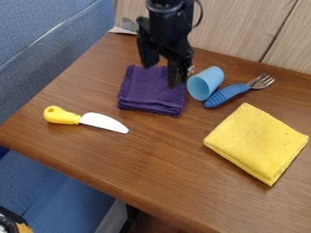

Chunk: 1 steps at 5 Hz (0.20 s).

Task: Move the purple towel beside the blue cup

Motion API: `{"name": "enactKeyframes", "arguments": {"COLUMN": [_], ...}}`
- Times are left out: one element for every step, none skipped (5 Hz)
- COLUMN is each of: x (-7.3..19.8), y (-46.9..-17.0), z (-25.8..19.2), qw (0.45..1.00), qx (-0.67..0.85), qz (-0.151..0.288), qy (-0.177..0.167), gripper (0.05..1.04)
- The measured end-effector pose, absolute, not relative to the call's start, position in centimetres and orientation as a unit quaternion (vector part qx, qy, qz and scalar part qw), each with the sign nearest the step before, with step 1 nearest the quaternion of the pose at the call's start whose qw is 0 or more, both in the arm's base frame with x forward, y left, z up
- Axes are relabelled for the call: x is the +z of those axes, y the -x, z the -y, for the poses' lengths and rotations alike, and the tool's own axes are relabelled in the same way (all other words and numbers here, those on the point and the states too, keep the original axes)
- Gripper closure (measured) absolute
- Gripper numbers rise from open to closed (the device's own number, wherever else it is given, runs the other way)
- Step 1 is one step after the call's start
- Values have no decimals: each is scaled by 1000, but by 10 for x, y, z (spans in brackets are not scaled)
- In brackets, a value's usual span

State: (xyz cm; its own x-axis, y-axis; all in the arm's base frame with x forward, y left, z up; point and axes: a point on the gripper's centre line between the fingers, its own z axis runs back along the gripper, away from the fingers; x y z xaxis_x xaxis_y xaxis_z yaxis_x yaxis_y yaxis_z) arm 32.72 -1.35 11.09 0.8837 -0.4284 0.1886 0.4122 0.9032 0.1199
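While the open pincer [162, 75] is hanging over the purple towel [147, 94], which is lying just beside the blue cup [205, 83], placement is looking complete, withdrawal pending.

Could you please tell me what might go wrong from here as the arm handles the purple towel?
The open gripper hangs over the purple towel with one finger close to the blue cup, so a sideways move might knock it. The cup lies on its side next to the fork's blue handle, so a nudge could roll it or shift the fork. The towel is folded in layers, so a shallow pinch may lift only the top one and open it up.
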Motion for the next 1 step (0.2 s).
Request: {"name": "enactKeyframes", "arguments": {"x": [112], "y": [-328], "z": [14], "qw": [969], "qx": [-220], "qz": [108], "qy": [-39], "gripper": [85]}}
